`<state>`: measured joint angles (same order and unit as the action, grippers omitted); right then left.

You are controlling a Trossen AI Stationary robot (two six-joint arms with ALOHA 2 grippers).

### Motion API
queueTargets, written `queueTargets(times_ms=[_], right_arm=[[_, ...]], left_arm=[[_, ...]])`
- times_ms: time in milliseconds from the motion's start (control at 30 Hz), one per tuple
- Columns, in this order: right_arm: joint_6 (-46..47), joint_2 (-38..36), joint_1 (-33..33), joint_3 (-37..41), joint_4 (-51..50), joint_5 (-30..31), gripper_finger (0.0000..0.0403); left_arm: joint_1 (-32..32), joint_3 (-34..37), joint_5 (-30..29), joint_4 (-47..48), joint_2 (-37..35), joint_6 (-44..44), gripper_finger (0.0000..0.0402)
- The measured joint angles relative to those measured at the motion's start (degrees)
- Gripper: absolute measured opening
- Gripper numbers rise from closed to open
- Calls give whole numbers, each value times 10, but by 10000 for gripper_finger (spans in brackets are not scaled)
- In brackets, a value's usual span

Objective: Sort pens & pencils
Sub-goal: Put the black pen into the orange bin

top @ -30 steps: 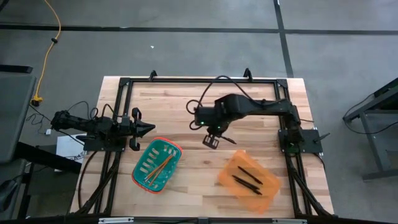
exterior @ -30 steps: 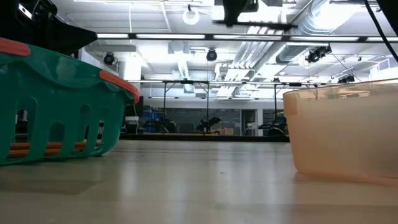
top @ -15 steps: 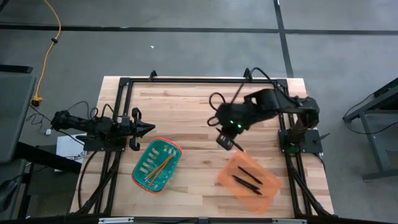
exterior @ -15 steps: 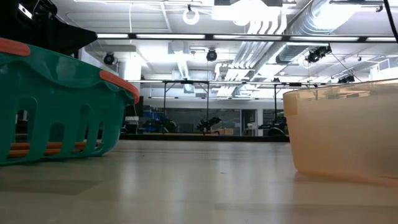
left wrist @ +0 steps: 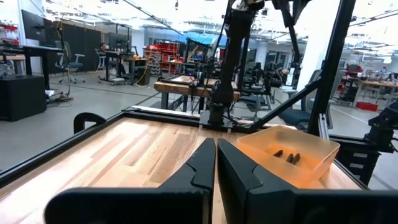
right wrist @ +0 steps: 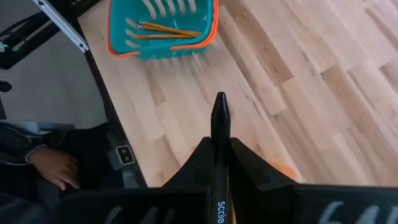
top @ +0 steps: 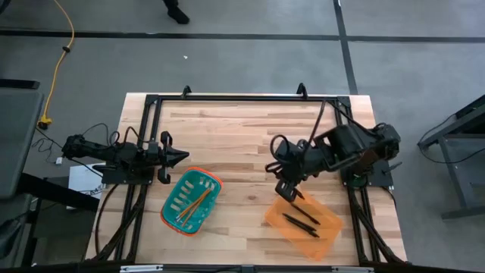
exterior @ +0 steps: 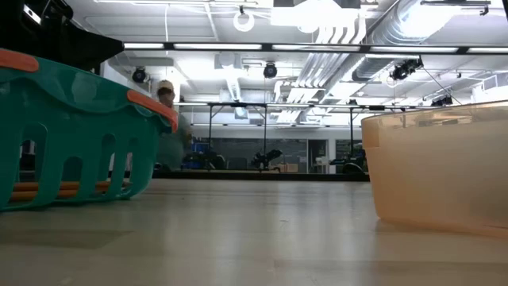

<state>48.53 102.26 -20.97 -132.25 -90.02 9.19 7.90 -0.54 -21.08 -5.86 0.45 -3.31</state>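
My right gripper [top: 287, 189] [right wrist: 220, 147] hovers over the far-left corner of the orange bin [top: 303, 221] and is shut on a black pen [right wrist: 220, 118]. Three more pens [top: 301, 218] lie on the bin's floor. The orange pencils [top: 194, 204] [right wrist: 166, 30] lie in the teal basket [top: 192, 200] [right wrist: 163, 28]; in the low view they show through its slots [exterior: 40, 191]. My left gripper [top: 179, 157] [left wrist: 216, 157] waits shut at the table's left side, just beyond the basket's far rim. My right gripper pinches the black pen between its two fingers, on the shaft [right wrist: 219, 134] behind the tip. The pen lies along the fingers and its capped end [right wrist: 220, 104] sticks out past them. It is lifted clear of the table, pointing slantwise down.
Bare wood lies between the basket and the bin [exterior: 432, 171] and across the table's far half. A black frame [top: 242, 98] rims the table. A person's hand [right wrist: 55, 167] shows beside the table's edge, and a person [exterior: 168, 119] stands in the room behind.
My right gripper has carried the pen from the table's middle toward the right and near edge, ending over the orange bin's far-left corner, while the arm folded back toward its base and the wrist turned. A person has come into the low view's background.
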Motion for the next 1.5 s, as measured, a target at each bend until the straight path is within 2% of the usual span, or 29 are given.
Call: queueTargets(times_ms=[367, 500, 700, 1033, 1267, 1500], right_arm=[[85, 9, -64, 2, 1, 37, 3], [116, 9, -80, 48, 1, 24, 3], [164, -15, -96, 174, 19, -17, 3], [230, -131, -110, 471, 272, -53, 3], [273, -192, -110, 677, 468, -103, 3], [311, -213, -110, 808, 573, -129, 3]], left_arm=[[0, 0, 0, 0, 0, 0, 6], [0, 0, 0, 0, 0, 0, 5], [0, 0, 0, 0, 0, 0, 5], [0, 0, 0, 0, 0, 0, 5], [0, 0, 0, 0, 0, 0, 5], [0, 0, 0, 0, 0, 0, 5]])
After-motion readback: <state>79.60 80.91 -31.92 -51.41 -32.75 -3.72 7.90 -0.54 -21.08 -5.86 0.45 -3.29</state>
